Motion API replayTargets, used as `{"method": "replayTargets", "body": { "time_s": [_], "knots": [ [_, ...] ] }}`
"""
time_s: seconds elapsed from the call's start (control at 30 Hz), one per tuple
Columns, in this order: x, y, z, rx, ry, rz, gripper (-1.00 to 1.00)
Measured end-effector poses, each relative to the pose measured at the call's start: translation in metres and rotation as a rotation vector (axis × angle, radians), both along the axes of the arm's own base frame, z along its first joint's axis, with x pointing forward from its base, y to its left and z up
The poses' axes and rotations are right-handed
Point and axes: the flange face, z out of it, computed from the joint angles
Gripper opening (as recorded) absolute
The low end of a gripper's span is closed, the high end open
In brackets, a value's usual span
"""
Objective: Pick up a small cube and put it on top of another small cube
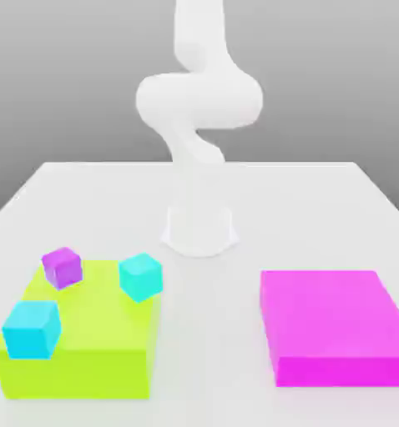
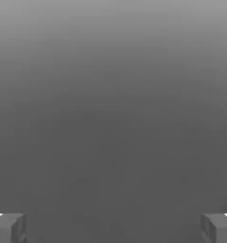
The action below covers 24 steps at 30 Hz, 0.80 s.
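Three small cubes rest on a lime-green block (image 1: 94, 334) at the exterior view's left. A purple cube (image 1: 62, 267) sits at its far left corner, a cyan cube (image 1: 140, 276) at its far right edge, and a second cyan cube (image 1: 32, 328) near its front left corner. In the hand view, my gripper (image 2: 113, 228) stands open, its two grey fingertips (image 2: 9, 228) far apart, with nothing between them and only grey background ahead. The white arm (image 1: 199, 100) rises from its base (image 1: 199, 229) at the table's middle.
A flat magenta block (image 1: 332, 325) lies on the white table (image 1: 236, 350) at the exterior view's right. A strip of bare table separates the two blocks in front of the arm's base.
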Motion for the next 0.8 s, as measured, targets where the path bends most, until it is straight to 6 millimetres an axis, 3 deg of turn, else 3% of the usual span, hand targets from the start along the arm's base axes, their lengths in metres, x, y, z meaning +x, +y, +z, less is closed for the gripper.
{"method": "replayTargets", "body": {
  "time_s": [0.23,0.43,0.6,0.8],
  "knots": [
    [0.08,0.054,-0.065,0.13,0.166,-0.06,0.0],
    [0.132,0.111,-0.136,0.202,0.309,-0.13,0.0],
    [0.16,0.167,-0.205,0.233,0.427,-0.194,0.0],
    [0.177,0.23,-0.298,0.241,0.556,-0.298,0.0]
  ]
}}
